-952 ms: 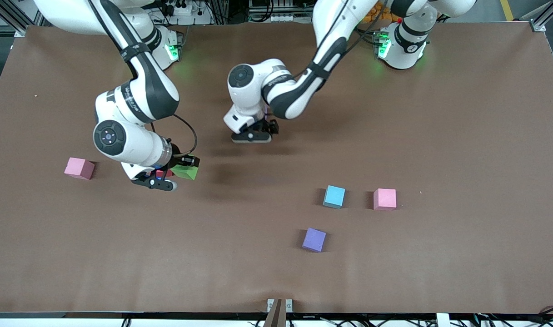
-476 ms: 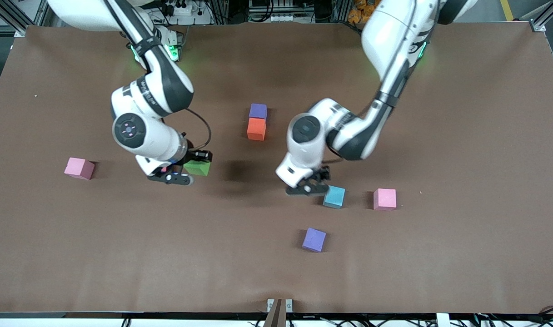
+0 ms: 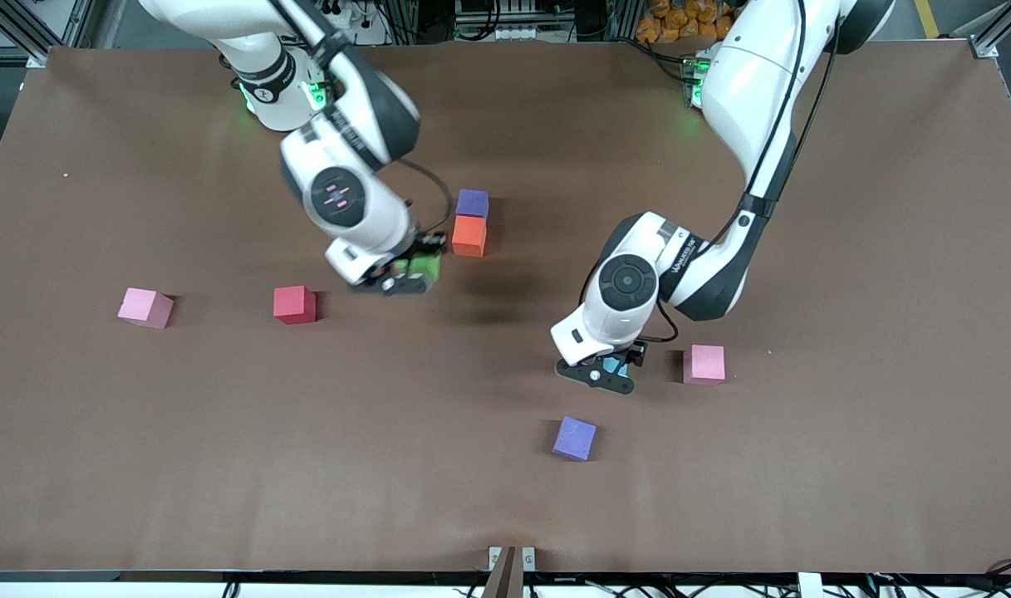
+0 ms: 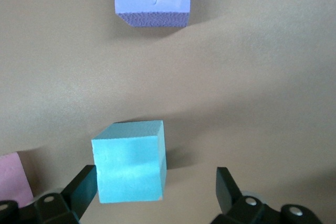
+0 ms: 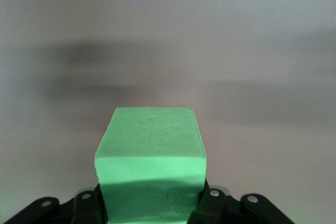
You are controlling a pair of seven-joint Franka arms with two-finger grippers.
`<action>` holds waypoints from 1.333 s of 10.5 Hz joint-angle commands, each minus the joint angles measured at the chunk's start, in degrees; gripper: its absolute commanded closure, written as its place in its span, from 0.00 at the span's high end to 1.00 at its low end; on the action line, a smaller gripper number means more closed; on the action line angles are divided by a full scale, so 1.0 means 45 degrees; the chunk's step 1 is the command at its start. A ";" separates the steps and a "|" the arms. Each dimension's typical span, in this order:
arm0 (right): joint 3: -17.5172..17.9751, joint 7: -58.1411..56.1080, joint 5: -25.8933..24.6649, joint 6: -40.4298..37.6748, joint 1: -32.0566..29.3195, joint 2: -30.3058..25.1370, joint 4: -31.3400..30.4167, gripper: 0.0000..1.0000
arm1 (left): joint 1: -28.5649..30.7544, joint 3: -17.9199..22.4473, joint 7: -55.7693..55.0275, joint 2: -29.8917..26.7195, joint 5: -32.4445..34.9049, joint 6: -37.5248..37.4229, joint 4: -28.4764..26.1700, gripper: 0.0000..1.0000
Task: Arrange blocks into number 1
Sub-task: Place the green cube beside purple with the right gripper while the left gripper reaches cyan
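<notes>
The desk [image 3: 846, 465] is covered in a matte brown sheet that lies flat to every edge, and the blocks on it are small foam cubes with a fine grainy surface and crisp corners. The right claw [image 3: 407, 280] is shut on the green block [image 3: 418, 266], carrying it above the desk just beside the orange-red block [image 3: 469, 236], which touches the dark purple block [image 3: 472, 203] in a short column near the desk's middle, the purple one closer to the robots' edge. The left claw [image 4: 157, 184] hangs spread wide over the light blue block [image 4: 129, 162], one finger [image 4: 84, 184] close against its side and the other well clear; it grips nothing. The crimson red block [image 3: 294, 304] sits alone toward the right arm's end, with a pink cube [image 3: 145, 307] farther out near that edge. A second pink cube [image 3: 704, 364] lies just beside the light blue one, and a lighter violet cube [image 3: 574, 438] rests nearer the front edge, with broad bare brown around it.
</notes>
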 commanded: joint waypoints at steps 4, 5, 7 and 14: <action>0.2828 0.1707 -0.0002 -0.0115 -0.0067 -0.0975 -0.2199 0.00 | 0.0482 -0.0119 0.0580 0.0381 -0.0353 -0.0159 -0.0020 1.00; 0.3180 0.2192 0.0017 -0.0076 -0.0067 -0.1015 -0.2493 0.00 | 0.0638 -0.0119 0.0542 0.0421 -0.0372 -0.0159 -0.0039 1.00; 0.3903 0.3033 0.0017 0.0953 -0.0047 -0.1015 -0.3448 0.00 | 0.0795 -0.0119 0.0561 0.0539 -0.0703 -0.0159 -0.0059 1.00; 0.4511 0.3564 0.0017 0.3008 0.0323 -0.0684 -0.4781 0.00 | 0.0522 -0.0119 -0.0300 0.0832 -0.1037 -0.0081 -0.0078 0.00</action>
